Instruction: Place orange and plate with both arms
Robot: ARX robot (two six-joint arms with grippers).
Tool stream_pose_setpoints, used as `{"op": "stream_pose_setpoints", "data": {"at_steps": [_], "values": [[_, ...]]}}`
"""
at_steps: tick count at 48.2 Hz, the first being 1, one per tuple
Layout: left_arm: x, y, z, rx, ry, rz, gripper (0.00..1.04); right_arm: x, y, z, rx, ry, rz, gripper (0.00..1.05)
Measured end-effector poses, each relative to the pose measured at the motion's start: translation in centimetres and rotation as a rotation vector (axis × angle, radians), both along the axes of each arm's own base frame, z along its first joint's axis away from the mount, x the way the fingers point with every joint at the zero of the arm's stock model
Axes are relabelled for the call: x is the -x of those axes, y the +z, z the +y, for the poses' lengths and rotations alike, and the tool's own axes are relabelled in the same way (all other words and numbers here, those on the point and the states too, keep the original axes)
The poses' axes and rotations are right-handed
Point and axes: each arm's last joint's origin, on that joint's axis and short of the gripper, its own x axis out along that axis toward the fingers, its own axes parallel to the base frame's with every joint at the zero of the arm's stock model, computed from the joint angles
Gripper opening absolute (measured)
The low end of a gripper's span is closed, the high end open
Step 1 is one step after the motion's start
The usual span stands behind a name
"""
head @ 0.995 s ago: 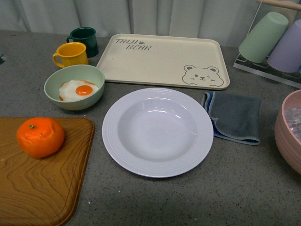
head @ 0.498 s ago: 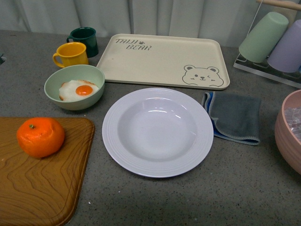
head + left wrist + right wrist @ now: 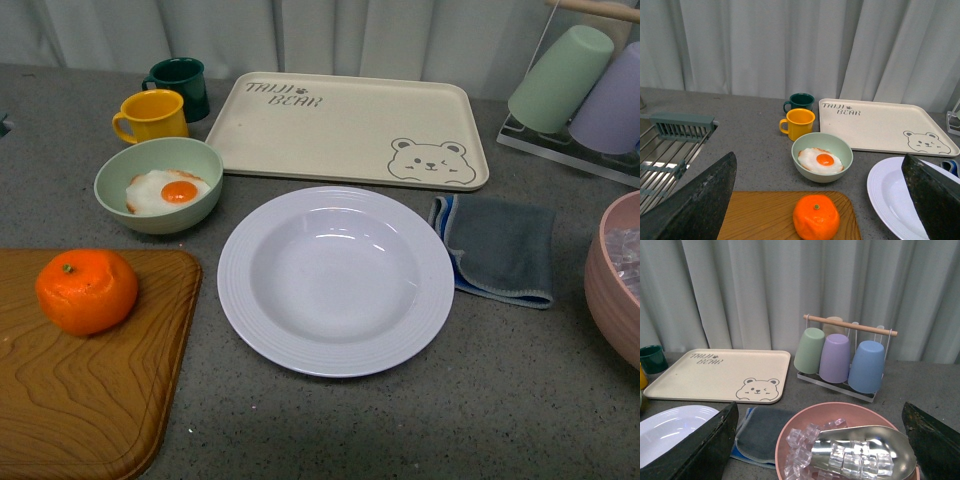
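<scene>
On wooden board [image 3: 90, 400], dimpled bright orange [image 3: 87, 290]; left pincer [image 3: 818, 165], right pincer [image 3: 820, 407] wide apart, empty.

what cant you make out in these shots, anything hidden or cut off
- Front view: neither arm shows. The pink bowl is cut by the right edge, so its contents are unclear there.
- Front view: the wooden board runs off the left and bottom edges.
- Left wrist view: the plate is partly behind a finger and cut off.
- Right wrist view: a beige cup is mostly hidden behind the purple cup.
</scene>
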Motion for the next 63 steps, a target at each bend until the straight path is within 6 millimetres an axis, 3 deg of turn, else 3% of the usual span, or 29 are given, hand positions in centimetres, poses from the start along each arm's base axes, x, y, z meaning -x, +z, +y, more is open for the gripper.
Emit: {"op": "stream_pose_setpoints", "data": {"at_steps": [31,35,42,49,63], "values": [[0.0,0.0,0.0,0.003,0.005,0.006,0.98,0.0,0.0,0.0,0.0,0.0,0.0,0.95],[-0.4,-0.5,0.0,0.053,0.066,0.219,0.98,0.0,0.0,0.0,0.0,0.0,0.0,0.95],[-2.4,-0.5,-0.1,0.104,0.062,0.339,0.98,0.0,0.0,0.0,0.0,0.0,0.0,0.95],[-6.8,0.2,-0.4,0.13,0.015,0.45,0.98,0.0,0.0,0.0,0.0,0.0,0.0,0.95],[-12.5,-2.4,-1.4,0.129,-0.03,0.68,0.98,0.0,0.0,0.0,0.0,0.0,0.0,0.95]]}}
